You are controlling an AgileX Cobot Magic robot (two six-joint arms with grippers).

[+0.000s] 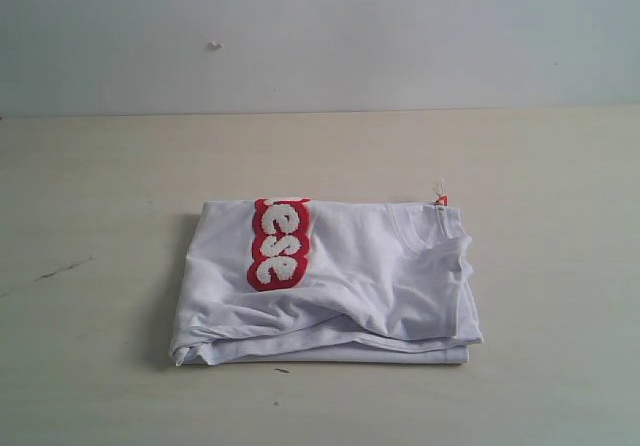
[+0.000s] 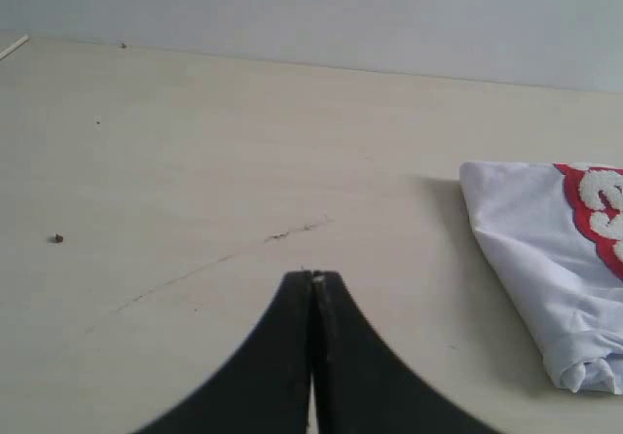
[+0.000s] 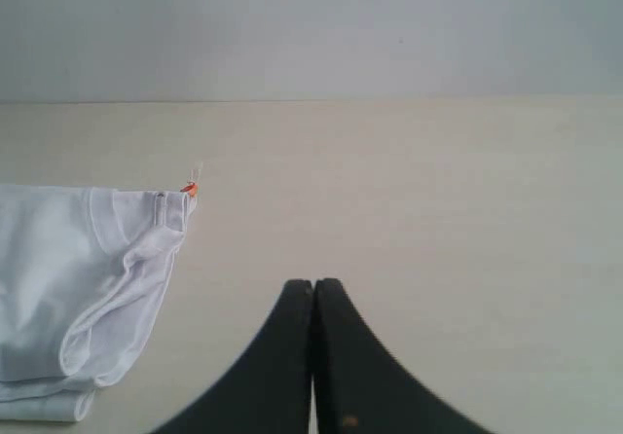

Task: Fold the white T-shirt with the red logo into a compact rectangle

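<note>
The white T-shirt [image 1: 340,296] lay folded on the pale worktop [image 1: 100,186], a little nearer the front edge than the wall [image 1: 320,36], in a rough rectangle wider than it was deep. Several layers were stacked at its near edge, and its near left corner was bunched and rounded rather than square. The top layer was creased, with soft folds running across it toward the right. The red logo [image 1: 279,243] sat on the left half of the top face, running from the far edge toward the front and turned sideways. Only the white letters "ese" showed, and the rest was out of sight past the fold. At the far right corner the collar [image 1: 425,234] curved across the cloth, and a small orange tag [image 1: 441,200] stuck up at the very edge of the shirt.

The left claw [image 2: 313,280] was closed, its two dark fingers pressed together with nothing between them. It pointed across bare worktop, well apart from the shirt, whose left end showed off to one side in the left wrist view with a slice of the logo. A thin dark scratch [image 2: 292,231] marked the worktop just ahead of that claw, and a small brown speck [image 2: 58,238] lay farther off.

The right claw [image 3: 313,286] was likewise closed and empty, its fingers meeting tip to tip. It faced bare worktop near the collar end of the shirt, clear of the cloth.
</note>
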